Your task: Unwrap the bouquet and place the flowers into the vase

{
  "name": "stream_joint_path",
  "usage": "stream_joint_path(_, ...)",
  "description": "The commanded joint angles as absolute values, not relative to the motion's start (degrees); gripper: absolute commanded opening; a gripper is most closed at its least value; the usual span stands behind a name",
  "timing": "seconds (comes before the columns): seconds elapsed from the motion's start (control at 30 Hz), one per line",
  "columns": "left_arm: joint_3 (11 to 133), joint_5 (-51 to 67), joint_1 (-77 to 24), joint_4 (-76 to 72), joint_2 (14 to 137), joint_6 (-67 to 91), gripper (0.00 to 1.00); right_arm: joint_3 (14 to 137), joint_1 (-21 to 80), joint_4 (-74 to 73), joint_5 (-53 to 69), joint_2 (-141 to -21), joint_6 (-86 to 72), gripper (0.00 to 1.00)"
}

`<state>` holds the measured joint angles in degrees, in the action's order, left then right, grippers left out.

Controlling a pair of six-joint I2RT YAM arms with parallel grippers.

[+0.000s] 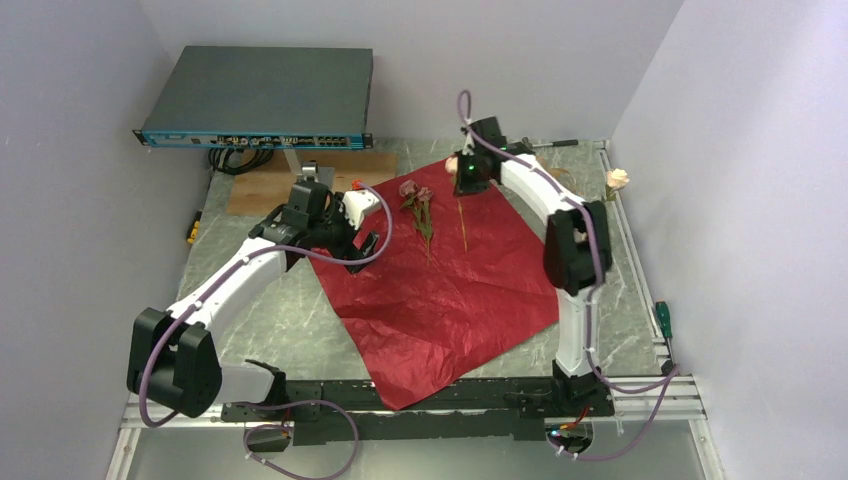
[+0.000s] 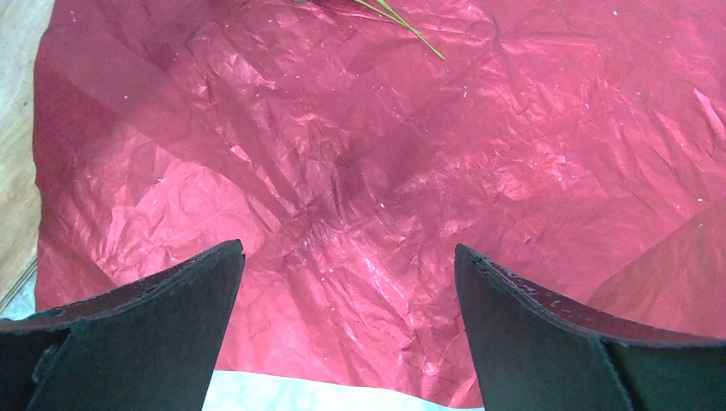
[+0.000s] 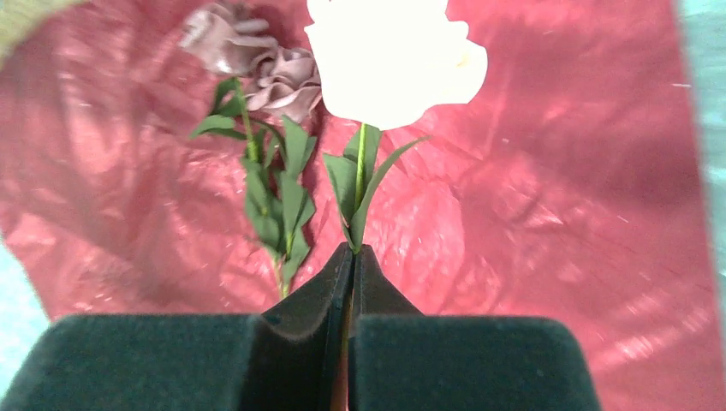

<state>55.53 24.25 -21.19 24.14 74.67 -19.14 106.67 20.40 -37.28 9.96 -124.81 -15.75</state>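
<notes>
Sitting behind red paper (image 1: 440,300), network switch (image 1: 265,95), wooden board (image 1: 255,190)

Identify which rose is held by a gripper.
The cream-white rose: its green stem is pinched in the shut right gripper. The two dusky pink roses lie loose on the red paper beside it.

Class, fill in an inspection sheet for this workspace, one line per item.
Surface: grey-green marbled table, partly covered.
Job's things: red wrapping paper spread flat; two pink roses lying on it; pale rose at right rear; vase not seen.
Clutter: green-handled screwdriver at right edge.
Grippers: left gripper open over paper; right gripper shut on cream rose stem.
Cables: purple cables along arms.
Surroundings: network switch behind; pale walls.
</notes>
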Motion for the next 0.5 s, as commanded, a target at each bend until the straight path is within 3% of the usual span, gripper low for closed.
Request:
stream_joint_path(0.0, 58.4, 26.5, -21.1, 21.6, 76.6, -18.2, 0.99, 96.9, 18.1, -23.1, 13.5, -108.8, -18.1, 0.0)
stream_joint_path(0.47, 62.7, 30.6, -21.1, 20.0, 82.0, -15.5, 0.99, 73.3, 6.7, -12.6, 13.7, -70.9, -18.8, 0.0)
